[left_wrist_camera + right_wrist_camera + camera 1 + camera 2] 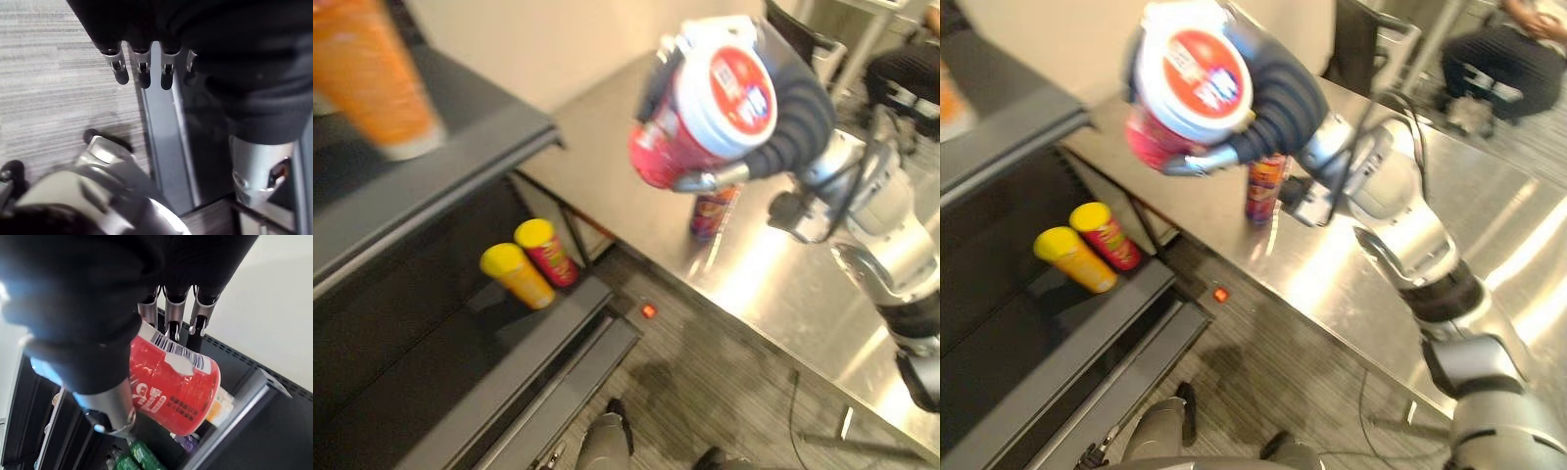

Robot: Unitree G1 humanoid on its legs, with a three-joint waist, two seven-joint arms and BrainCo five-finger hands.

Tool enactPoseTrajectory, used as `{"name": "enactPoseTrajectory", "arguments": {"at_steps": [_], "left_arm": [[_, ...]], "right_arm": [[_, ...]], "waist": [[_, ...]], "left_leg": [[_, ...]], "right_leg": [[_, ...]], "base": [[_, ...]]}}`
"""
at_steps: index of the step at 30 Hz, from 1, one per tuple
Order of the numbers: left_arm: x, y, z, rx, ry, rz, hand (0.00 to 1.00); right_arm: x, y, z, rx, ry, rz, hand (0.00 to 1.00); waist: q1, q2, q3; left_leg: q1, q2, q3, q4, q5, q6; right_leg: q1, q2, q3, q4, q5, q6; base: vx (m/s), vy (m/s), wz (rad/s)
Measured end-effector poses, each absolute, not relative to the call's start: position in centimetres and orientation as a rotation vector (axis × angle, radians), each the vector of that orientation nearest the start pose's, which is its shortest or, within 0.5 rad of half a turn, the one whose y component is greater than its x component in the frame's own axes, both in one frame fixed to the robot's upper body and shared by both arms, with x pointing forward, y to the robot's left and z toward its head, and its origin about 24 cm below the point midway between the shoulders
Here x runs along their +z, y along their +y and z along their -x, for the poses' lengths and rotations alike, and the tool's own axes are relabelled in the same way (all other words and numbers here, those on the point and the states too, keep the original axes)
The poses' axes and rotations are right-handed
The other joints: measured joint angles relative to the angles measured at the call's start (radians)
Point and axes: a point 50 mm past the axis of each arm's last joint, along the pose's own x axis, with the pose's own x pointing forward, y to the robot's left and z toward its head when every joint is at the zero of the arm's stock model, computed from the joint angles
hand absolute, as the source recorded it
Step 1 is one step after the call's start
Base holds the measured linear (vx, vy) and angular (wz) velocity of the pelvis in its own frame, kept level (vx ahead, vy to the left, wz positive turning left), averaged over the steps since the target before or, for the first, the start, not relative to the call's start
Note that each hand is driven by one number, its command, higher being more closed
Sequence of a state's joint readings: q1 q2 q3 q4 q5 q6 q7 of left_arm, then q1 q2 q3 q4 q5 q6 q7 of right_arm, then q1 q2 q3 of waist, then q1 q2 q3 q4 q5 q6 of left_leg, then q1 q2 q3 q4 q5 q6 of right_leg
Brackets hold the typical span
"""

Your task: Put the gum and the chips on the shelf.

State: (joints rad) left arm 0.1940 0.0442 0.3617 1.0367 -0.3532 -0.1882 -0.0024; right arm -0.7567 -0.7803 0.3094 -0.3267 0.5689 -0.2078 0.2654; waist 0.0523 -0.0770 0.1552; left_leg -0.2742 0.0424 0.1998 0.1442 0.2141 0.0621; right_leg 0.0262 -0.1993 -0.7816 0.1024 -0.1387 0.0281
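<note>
My right hand is raised in the air between the steel table and the shelf, shut on a red gum tub with a white lid. In the right wrist view the fingers and thumb wrap the tub, with shelf boards showing behind it. A slim chips can stands upright on the steel table, just below and behind the tub. My left hand hangs over the floor by the shelf base, fingers straight and holding nothing.
The dark grey shelf stands at the left. Its lower board holds a yellow can and a red can, both yellow-lidded. An orange container sits on the upper board. A person sits at the back right.
</note>
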Motion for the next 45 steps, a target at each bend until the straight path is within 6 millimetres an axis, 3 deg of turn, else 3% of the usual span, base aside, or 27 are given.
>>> {"name": "enactPoseTrajectory", "arguments": {"at_steps": [1, 2, 3, 4, 6, 7, 9, 12, 18, 19, 20, 21, 23, 24, 25, 26, 27, 28, 31, 32, 33, 34, 36, 39, 45], "left_arm": [[-15.9, 22.7, -5.1, 0.660, 0.947, 0.376, 0.00], [-16.2, 22.4, -4.2, 0.666, 0.982, 0.381, 0.00], [-16.4, 22.0, -3.2, 0.668, 1.014, 0.385, 0.00], [-16.6, 21.5, -2.1, 0.672, 1.052, 0.392, 0.00], [-16.8, 20.6, -1.2, 0.641, 1.095, 0.387, 0.00], [-16.8, 20.6, -1.2, 0.627, 1.103, 0.379, 0.00], [-16.7, 21.3, -1.2, 0.612, 1.102, 0.351, 0.00], [-16.6, 21.6, -1.4, 0.526, 1.122, 0.270, 0.00], [-16.6, 21.7, -1.9, 0.484, 1.127, 0.242, 0.00], [-16.7, 21.7, -1.9, 0.468, 1.134, 0.231, 0.00], [-16.7, 21.8, -2.0, 0.442, 1.145, 0.208, 0.00], [-16.7, 21.8, -2.0, 0.431, 1.149, 0.197, 0.00], [-16.7, 21.9, -2.3, 0.407, 1.157, 0.178, 0.00], [-16.7, 21.8, -2.5, 0.394, 1.157, 0.166, 0.00], [-16.7, 22.4, -2.7, 0.396, 1.158, 0.151, 0.00], [-16.5, 23.3, -2.9, 0.399, 1.151, 0.127, 0.00], [-16.4, 23.9, -2.5, 0.406, 1.163, 0.115, 0.00], [-16.4, 23.7, -2.2, 0.403, 1.171, 0.118, 0.00], [-16.5, 23.4, -1.5, 0.372, 1.194, 0.105, 0.00], [-16.5, 23.7, -1.5, 0.381, 1.193, 0.104, 0.00], [-16.5, 23.6, -1.5, 0.382, 1.191, 0.106, 0.00], [-16.6, 23.2, -1.0, 0.379, 1.203, 0.118, 0.00], [-16.6, 23.0, -0.5, 0.377, 1.216, 0.123, 0.00], [-16.6, 23.2, -0.4, 0.372, 1.217, 0.121, 0.00], [-16.5, 23.3, -0.4, 0.365, 1.215, 0.116, 0.00]], "right_arm": [[29.6, -12.5, -24.9, 0.823, -0.961, 0.389, 1.00], [29.0, -13.2, -24.8, 0.800, -0.948, 0.358, 1.00], [28.5, -13.4, -24.4, 0.802, -0.936, 0.356, 1.00], [27.9, -13.6, -24.3, 0.811, -0.913, 0.356, 1.00], [27.3, -13.7, -24.5, 0.813, -0.874, 0.359, 1.00], [27.0, -13.5, -24.6, 0.814, -0.868, 0.335, 1.00], [26.7, -13.0, -24.6, 0.819, -0.873, 0.286, 1.00], [26.5, -12.5, -24.6, 0.818, -0.888, 0.251, 1.00], [25.5, -12.4, -24.7, 0.805, -0.860, 0.265, 1.00], [25.3, -12.5, -24.7, 0.801, -0.848, 0.264, 1.00], [24.6, -12.8, -24.7, 0.794, -0.816, 0.262, 1.00], [24.1, -12.9, -24.7, 0.790, -0.799, 0.260, 1.00], [22.9, -13.4, -24.1, 0.784, -0.738, 0.262, 1.00], [22.8, -13.8, -23.8, 0.778, -0.736, 0.273, 1.00], [22.7, -14.4, -23.5, 0.756, -0.728, 0.281, 1.00], [23.5, -15.3, -23.3, 0.718, -0.748, 0.319, 1.00], [23.5, -15.8, -23.1, 0.693, -0.753, 0.315, 1.00], [23.4, -16.3, -23.0, 0.677, -0.744, 0.324, 1.00], [23.7, -16.7, -22.8, 0.676, -0.736, 0.375, 1.00], [23.9, -16.9, -22.9, 0.674, -0.736, 0.383, 1.00], [24.1, -17.0, -22.9, 0.668, -0.743, 0.389, 1.00], [24.6, -17.1, -22.8, 0.666, -0.755, 0.410, 1.00], [25.2, -17.1, -22.9, 0.674, -0.770, 0.436, 1.00], [27.2, -17.1, -23.5, 0.671, -0.829, 0.483, 1.00], [28.9, -18.0, -25.5, 0.650, -0.794, 0.538, 1.00]], "waist": [[-0.021, 0.004, -0.010], [-0.023, 0.019, -0.013], [-0.035, 0.024, -0.012], [-0.058, 0.051, -0.023], [-0.056, 0.102, -0.040], [-0.050, 0.102, -0.040], [-0.045, 0.075, -0.040], [-0.046, 0.054, -0.050], [-0.050, 0.054, -0.053], [-0.054, 0.056, -0.052], [-0.055, 0.055, -0.053], [-0.057, 0.055, -0.053], [-0.080, 0.059, -0.051], [-0.083, 0.061, -0.048], [-0.090, 0.027, -0.057], [-0.092, 0.010, -0.052], [-0.080, -0.014, -0.043], [-0.083, -0.030, -0.048], [-0.087, -0.016, -0.065], [-0.094, -0.041, -0.071], [-0.096, -0.034, -0.074], [-0.083, -0.008, -0.080], [-0.078, -0.008, -0.092], [-0.071, -0.023, -0.097], [-0.069, -0.025, -0.104]], "left_leg": [[0.029, -0.017, 0.052, -0.062, 0.008, 0.019], [0.040, 0.022, 0.192, 0.051, -0.128, 0.014], [0.065, 0.041, 0.266, 0.065, -0.181, -0.005], [0.123, 0.053, 0.313, 0.002, -0.198, -0.035], [0.193, 0.042, 0.294, -0.158, -0.180, -0.067], [0.211, 0.037, 0.285, -0.208, -0.180, -0.066], [0.229, 0.021, 0.279, -0.230, -0.171, -0.060], [0.266, -0.013, 0.276, -0.232, -0.173, -0.057], [0.284, -0.063, 0.240, -0.237, -0.184, -0.038], [0.288, -0.075, 0.213, -0.239, -0.193, -0.020], [0.294, -0.090, 0.173, -0.244, -0.194, -0.012], [0.295, -0.096, 0.148, -0.244, -0.196, -0.010], [0.277, -0.101, 0.047, -0.245, -0.199, -0.010], [0.272, -0.101, 0.018, -0.246, -0.205, -0.018], [0.249, -0.124, -0.005, -0.213, -0.226, -0.046], [0.193, -0.118, -0.069, -0.061, -0.252, 0.009], [0.193, -0.152, -0.076, -0.064, -0.247, 0.029], [0.199, -0.154, -0.081, -0.072, -0.249, 0.005], [0.197, -0.148, -0.144, -0.151, -0.226, -0.030], [0.219, -0.156, -0.155, -0.191, -0.206, -0.034], [0.207, -0.150, -0.170, -0.153, -0.190, -0.018], [0.218, -0.127, -0.184, -0.169, -0.166, -0.029], [0.245, -0.127, -0.208, -0.248, -0.123, -0.028], [0.237, -0.124, -0.217, -0.248, -0.119, -0.027], [0.239, -0.126, -0.262, -0.248, -0.116, -0.026]], "right_leg": [[0.016, -0.001, -0.083, -0.039, 0.014, 0.007], [0.017, -0.005, -0.142, -0.032, 0.014, 0.004], [0.022, -0.007, -0.184, -0.034, 0.025, 0.020], [0.028, -0.001, -0.239, -0.034, 0.035, 0.030], [0.031, 0.015, -0.289, -0.020, 0.040, 0.032], [0.034, 0.016, -0.311, -0.002, 0.040, 0.032], [0.044, -0.006, -0.322, 0.026, 0.040, 0.032], [0.064, -0.072, -0.322, 0.093, 0.038, 0.031], [0.064, -0.163, -0.316, 0.203, 0.024, 0.029], [0.052, -0.189, -0.265, 0.260, 0.012, 0.015], [0.006, -0.211, -0.086, 0.336, -0.008, -0.013], [-0.023, -0.203, 0.038, 0.359, -0.023, -0.026], [-0.090, -0.044, 0.530, 0.352, -0.059, 0.004], [-0.095, -0.001, 0.622, 0.335, -0.066, 0.015], [-0.109, 0.038, 0.763, 0.280, -0.074, 0.029], [-0.106, 0.054, 0.822, 0.249, -0.086, 0.056], [-0.107, 0.036, 0.839, 0.235, -0.091, 0.061], [-0.088, 0.018, 0.826, 0.217, -0.095, 0.092], [-0.057, 0.041, 0.771, 0.130, -0.080, 0.075], [-0.058, 0.027, 0.752, 0.092, -0.067, 0.062], [-0.056, 0.031, 0.744, 0.087, -0.066, 0.059], [-0.050, 0.050, 0.732, 0.080, -0.060, 0.059], [-0.039, 0.060, 0.733, 0.053, -0.033, 0.056], [-0.031, 0.066, 0.727, 0.035, -0.022, 0.052], [0.005, 0.071, 0.689, 0.003, -0.007, 0.058]], "base": [[-0.17, -0.075, 1.86], [-0.11, -0.047, 1.75], [-0.06, -0.002, 1.59], [-0.01, 0.029, 1.39], [-0.04, 0.085, 0.89], [-0.07, 0.071, 0.50], [-0.07, 0.051, 0.30], [-0.06, 0.114, 0.09], [-0.04, 0.078, 0.08], [-0.06, 0.063, 0.48], [-0.08, 0.084, 0.59], [-0.07, 0.079, 0.81], [-0.04, 0.037, 1.15], [0.02, 0.016, 1.20], [0.10, -0.036, 1.08], [0.12, -0.036, 0.94], [0.08, -0.061, 0.84], [0.02, -0.047, 0.70], [-0.02, -0.070, 0.63], [0.01, -0.058, 0.54], [0.08, -0.043, 0.32], [0.06, -0.042, 0.25], [0.05, -0.045, 0.28], [0.04, -0.022, 0.13], [0.04, -0.039, 0.20]]}}
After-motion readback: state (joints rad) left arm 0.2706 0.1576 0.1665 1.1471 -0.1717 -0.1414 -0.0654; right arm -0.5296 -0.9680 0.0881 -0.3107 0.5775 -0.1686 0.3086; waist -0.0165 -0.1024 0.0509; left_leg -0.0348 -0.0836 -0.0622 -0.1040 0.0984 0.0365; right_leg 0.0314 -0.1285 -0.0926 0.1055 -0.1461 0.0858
